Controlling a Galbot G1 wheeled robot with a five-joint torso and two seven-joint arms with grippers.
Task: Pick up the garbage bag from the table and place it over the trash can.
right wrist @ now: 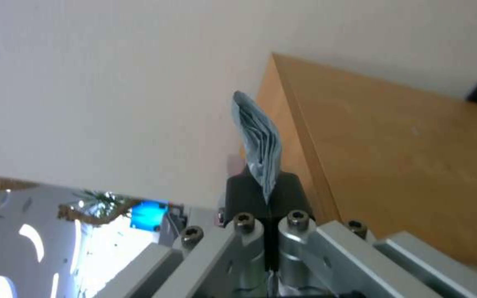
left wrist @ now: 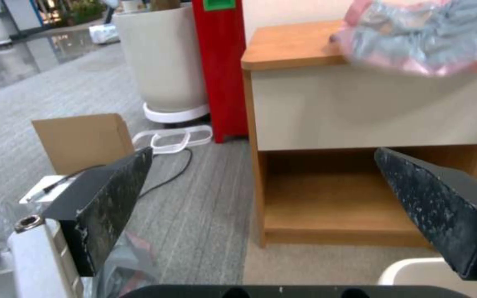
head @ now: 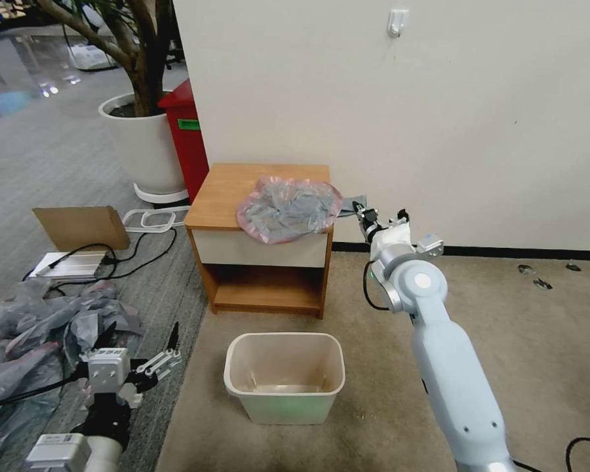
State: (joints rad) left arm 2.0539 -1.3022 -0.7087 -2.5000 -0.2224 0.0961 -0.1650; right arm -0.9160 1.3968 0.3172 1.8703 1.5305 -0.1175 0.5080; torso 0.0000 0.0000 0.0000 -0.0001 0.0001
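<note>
One cream-white rectangular plastic trash can (head: pixel 284 377) stands empty; one crinkly grey pink-rimmed garbage bag (head: pixel 288 208) on the wooden table (head: pixel 226 190) is pinched at its right edge by the closed right pincer (head: pixel 358 211); the left pincer (head: pixel 139 338) is held spread wide, empty.

A white plant pot (head: pixel 141 141) holding a tree with a forked brown trunk (head: pixel 137 46) stands on the grey floor near the wall's corner, with a tall red bin (head: pixel 187 137) just beside it. A brown cardboard piece (head: pixel 80 226) leans nearby, next to a white wire frame (head: pixel 152 218) and black cables (head: pixel 121 255). A heap of grey plastic sheeting (head: pixel 29 341) lies on the floor. A white hook (head: pixel 397 21) is fixed on the wall.
</note>
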